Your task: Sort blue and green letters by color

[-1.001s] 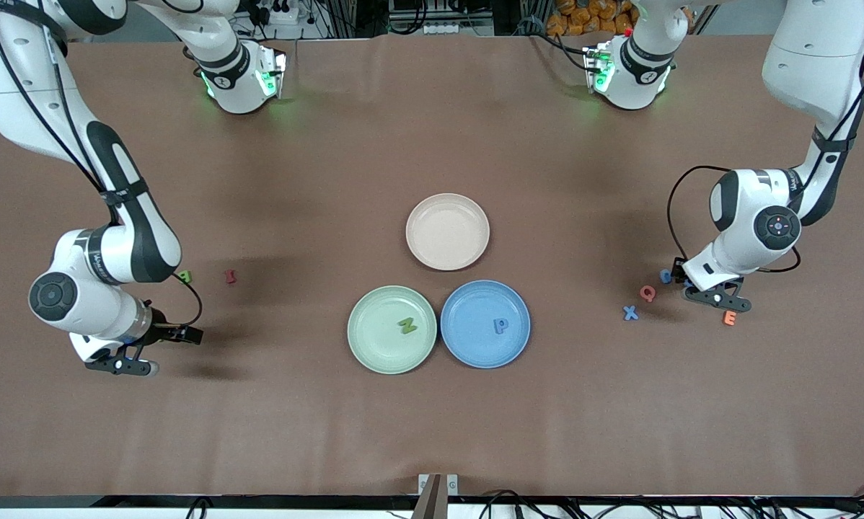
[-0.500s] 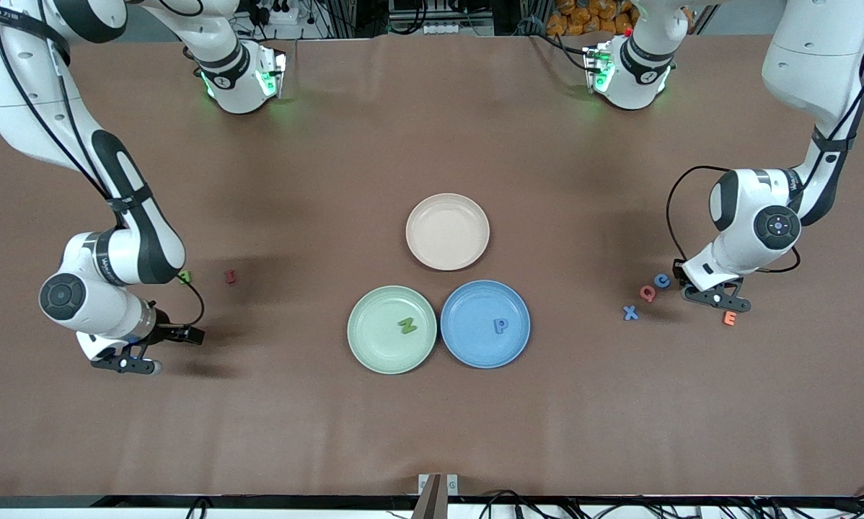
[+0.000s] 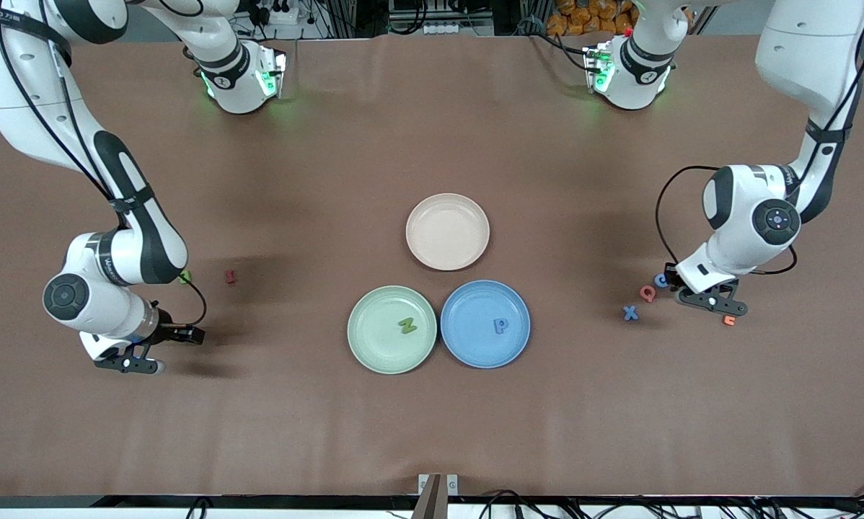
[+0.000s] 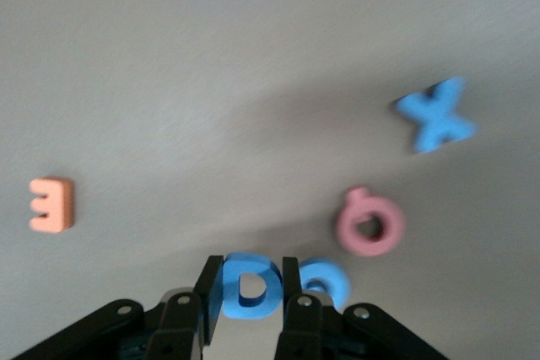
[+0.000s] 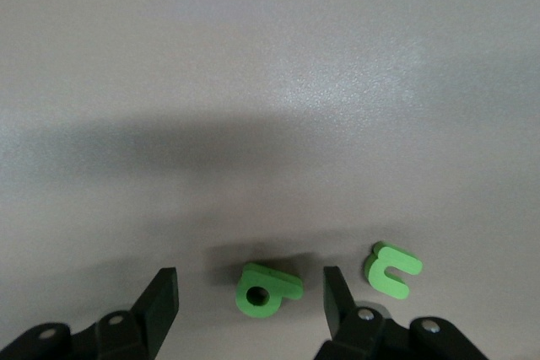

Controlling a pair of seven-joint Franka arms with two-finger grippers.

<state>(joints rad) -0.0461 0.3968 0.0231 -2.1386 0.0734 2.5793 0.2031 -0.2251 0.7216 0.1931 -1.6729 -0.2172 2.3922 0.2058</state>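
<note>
Green letter (image 5: 263, 290) on the table at the right arm's end, framed by the right gripper's (image 5: 251, 292) spread jaws: centre, then close on flat sides. Blue D (image 4: 253, 276) pinched in the left gripper (image 4: 247, 290), just above the table beside blue C (image 4: 327, 280) — lift straight, carry to the blue plate (image 3: 468, 346). Versus a second ago: narrower on the right, clamped and raised on the left.

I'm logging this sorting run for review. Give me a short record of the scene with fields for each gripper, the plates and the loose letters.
left gripper: shut on blue D, beside blue C
right gripper: open around a green letter on the table
green plate: holds green N
blue plate: holds blue P
pink plate: holds nothing
loose by left gripper: blue X, pink Q, orange E
</note>
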